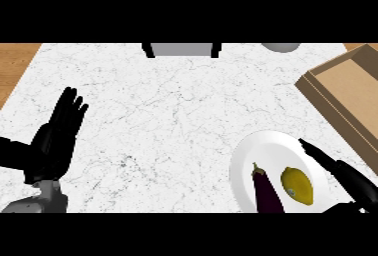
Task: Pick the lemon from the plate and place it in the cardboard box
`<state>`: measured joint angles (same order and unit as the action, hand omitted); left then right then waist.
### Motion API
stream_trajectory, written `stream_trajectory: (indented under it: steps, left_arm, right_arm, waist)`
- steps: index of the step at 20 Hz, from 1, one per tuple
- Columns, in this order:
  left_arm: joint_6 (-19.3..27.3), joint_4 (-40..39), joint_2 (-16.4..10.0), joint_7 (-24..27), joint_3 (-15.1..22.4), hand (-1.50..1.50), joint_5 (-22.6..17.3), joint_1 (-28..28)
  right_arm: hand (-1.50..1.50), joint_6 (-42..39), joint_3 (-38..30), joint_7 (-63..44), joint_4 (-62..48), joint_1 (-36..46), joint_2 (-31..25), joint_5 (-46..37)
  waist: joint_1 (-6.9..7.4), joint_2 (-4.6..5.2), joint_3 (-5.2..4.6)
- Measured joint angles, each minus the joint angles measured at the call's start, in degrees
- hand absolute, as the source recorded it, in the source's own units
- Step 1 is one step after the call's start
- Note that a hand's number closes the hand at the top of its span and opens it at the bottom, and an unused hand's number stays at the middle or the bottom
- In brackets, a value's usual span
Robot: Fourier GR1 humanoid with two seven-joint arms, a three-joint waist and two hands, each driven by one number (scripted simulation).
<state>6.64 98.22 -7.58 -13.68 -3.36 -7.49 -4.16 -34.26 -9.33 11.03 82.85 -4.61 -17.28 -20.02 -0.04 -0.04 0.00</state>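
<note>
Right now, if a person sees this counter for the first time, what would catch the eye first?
The yellow lemon stands out first, on the white plate at lower right, beside a dark purple eggplant. The right hand stretches straight fingers over the plate's right edge, with the cardboard box beyond it at the right. The left hand rests open at the left.

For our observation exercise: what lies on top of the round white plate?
A yellow lemon and a dark purple aubergine lie side by side on the round white plate. The black right hand covers its right rim, so that part cannot be seen.
</note>
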Motion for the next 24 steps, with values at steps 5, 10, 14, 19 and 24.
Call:
stream_trajectory:
  steps: [5,10,14,19,24]
  left_arm:
    - [-1.1,-1.6,0.3,0.8,-0.9,0.0,0.0,-0.7]
    - [-1.1,-3.2,1.1,1.4,-0.9,0.0,0.7,-1.9]
    - [-1.6,-4.0,1.2,2.1,-1.6,0.0,0.8,-2.1]
    - [-0.6,-1.9,1.7,-0.1,-0.9,0.0,1.6,-2.2]
    - [-1.4,-1.4,1.7,1.1,-1.1,0.0,1.7,-0.4]
  right_arm:
    - [-1.5,0.8,0.7,1.0,-2.3,1.5,0.8,-1.9]
    - [-1.5,2.0,1.0,3.3,-3.4,1.3,1.1,-3.5]
    - [1.5,2.9,1.0,4.9,-3.9,1.1,1.0,-4.6]
    - [1.5,7.3,2.8,8.9,-3.3,0.6,1.7,-8.4]
    - [1.5,11.3,2.8,11.5,-2.8,0.1,2.1,-10.6]
  waist:
    - [0.02,0.02,0.01]
    - [-0.01,0.02,0.0]
    - [-0.02,0.01,-0.01]
    - [0.01,0.0,-0.01]
    - [0.02,-0.01,0.0]
